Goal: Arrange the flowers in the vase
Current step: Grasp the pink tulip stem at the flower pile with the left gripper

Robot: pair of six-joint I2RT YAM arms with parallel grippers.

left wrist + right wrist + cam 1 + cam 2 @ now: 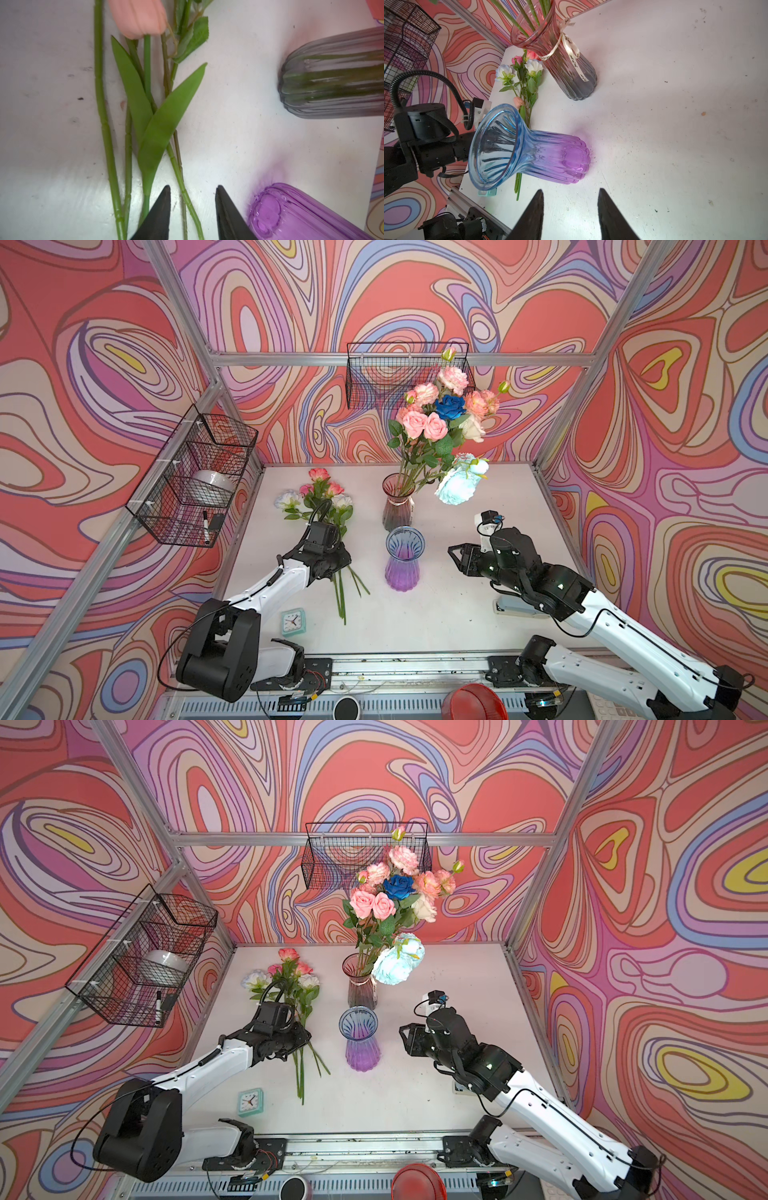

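The loose flowers (323,499) lie flat on the left half of the table (449,622), blooms toward the back wall and cut ends toward the front edge, so their long axis runs front to back. The left gripper (192,188) hangs low over them about midway along the stems. Its fingers stand partly apart with nothing clamped, one to either side of a jointed green stem (188,199) and a thinner, darker one beside it. The gap lies across the stems, so closing would likely catch those two. A pink bud (139,18) with two long leaves has its stem just outside the gap, against one finger, and may be dragged along. The left arm is plainly the nearer one. The empty blue-and-purple vase (403,560) stands upright just right of the stems, its base close beside the left gripper, so a lift has little room on that side. A short raise, then tipping the stems upright, looks necessary before carrying them across to its mouth. Behind it the pink-and-grey vase (397,504) already holds a tall bouquet (436,418) that leans right. The right gripper (571,189) waits right of the empty vase, pointed at it, fingers open and empty, with bare table around it. A small clock (293,622) sits near the stem ends.
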